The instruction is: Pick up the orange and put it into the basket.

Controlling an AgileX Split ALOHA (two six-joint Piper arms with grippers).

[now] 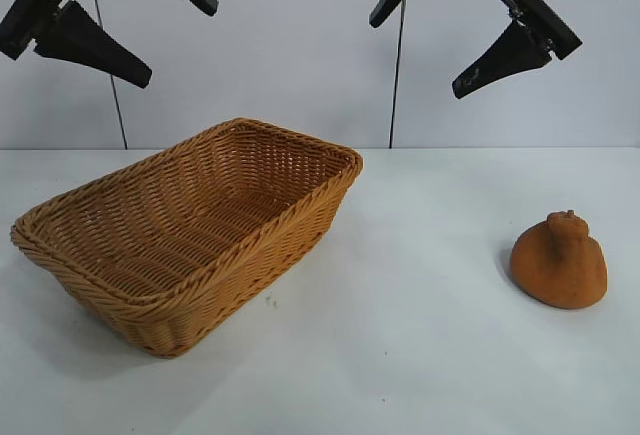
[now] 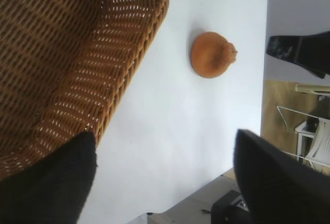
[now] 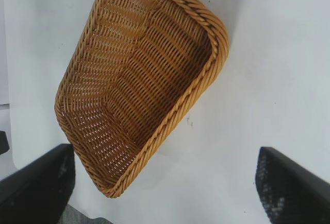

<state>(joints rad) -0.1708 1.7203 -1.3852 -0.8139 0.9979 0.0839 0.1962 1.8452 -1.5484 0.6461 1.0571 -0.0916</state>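
Orange (image 1: 559, 261) sits on desk (image 1: 420, 355), well right of basket (image 1: 190, 230), outside it. Left claw (image 1: 135, 30) and right claw (image 1: 430, 35) both spread wide, holding nothing, high above basket.

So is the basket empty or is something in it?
Empty. The basket shows only bare weave inside; the orange sits apart on the table.

wide bare tabletop (image 1: 420, 355) between wicker basket (image 1: 300, 225) and orange (image 1: 559, 260), nothing standing beside the orange, basket interior holds nothing, both claws raised high above
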